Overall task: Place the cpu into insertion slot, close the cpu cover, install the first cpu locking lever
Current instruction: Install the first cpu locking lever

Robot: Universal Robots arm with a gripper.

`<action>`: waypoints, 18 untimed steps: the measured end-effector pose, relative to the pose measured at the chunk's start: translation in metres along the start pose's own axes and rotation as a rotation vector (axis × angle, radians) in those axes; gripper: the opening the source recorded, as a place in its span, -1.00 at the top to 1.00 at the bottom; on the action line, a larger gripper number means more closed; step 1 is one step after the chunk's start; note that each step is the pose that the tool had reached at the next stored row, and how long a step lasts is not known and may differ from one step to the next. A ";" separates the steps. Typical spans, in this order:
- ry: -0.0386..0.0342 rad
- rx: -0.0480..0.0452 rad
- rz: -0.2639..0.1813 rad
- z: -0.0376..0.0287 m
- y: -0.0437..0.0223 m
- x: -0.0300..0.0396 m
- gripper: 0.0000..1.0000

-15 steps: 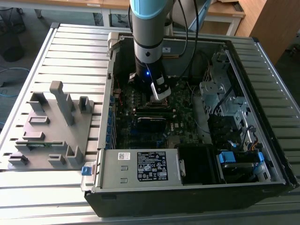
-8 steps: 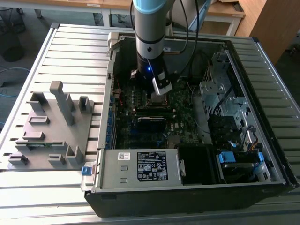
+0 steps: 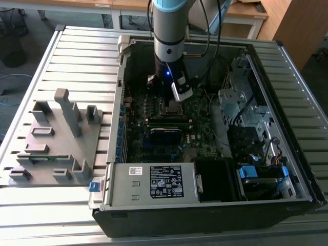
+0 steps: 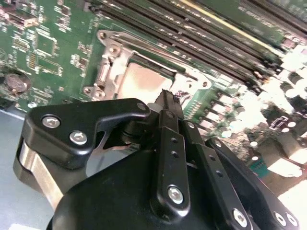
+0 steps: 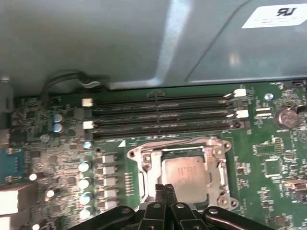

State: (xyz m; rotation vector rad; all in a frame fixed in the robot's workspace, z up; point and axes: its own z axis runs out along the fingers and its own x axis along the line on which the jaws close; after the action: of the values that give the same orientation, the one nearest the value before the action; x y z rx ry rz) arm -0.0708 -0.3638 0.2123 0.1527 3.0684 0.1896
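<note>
I hold the arm inside the open computer case [image 3: 205, 205], which lies on the slatted desk [image 3: 77, 56]. The tool [image 5: 164, 189] hangs directly over the insertion slot [image 5: 184, 177] on the motherboard [image 3: 154, 148]; its fingers [image 4: 168, 103] are pressed together, tips just beside the socket's edge and gripping nothing. In both wrist views the cpu [image 4: 144, 81] sits flat in the slot, silver top exposed, and the cpu cover [image 5: 220, 165] lies down around it as a metal frame. Memory slots [image 5: 163, 115] run parallel beside the socket. A grey fixture block [image 3: 56, 138] stands on the desk at the exterior view's left.
</note>
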 end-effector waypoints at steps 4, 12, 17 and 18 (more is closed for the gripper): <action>0.0015 0.0019 0.002 0.0015 0.0023 -0.0104 0.80; 0.0021 0.0232 0.001 0.0021 0.0051 -0.0151 0.80; 0.0021 0.0234 0.001 0.0024 0.0057 -0.0207 0.80; 0.0021 0.0234 0.001 0.0024 0.0057 -0.0207 0.80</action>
State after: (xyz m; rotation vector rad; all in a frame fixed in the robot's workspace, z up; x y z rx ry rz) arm -0.0495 -0.3600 0.2118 0.1559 3.0736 0.1541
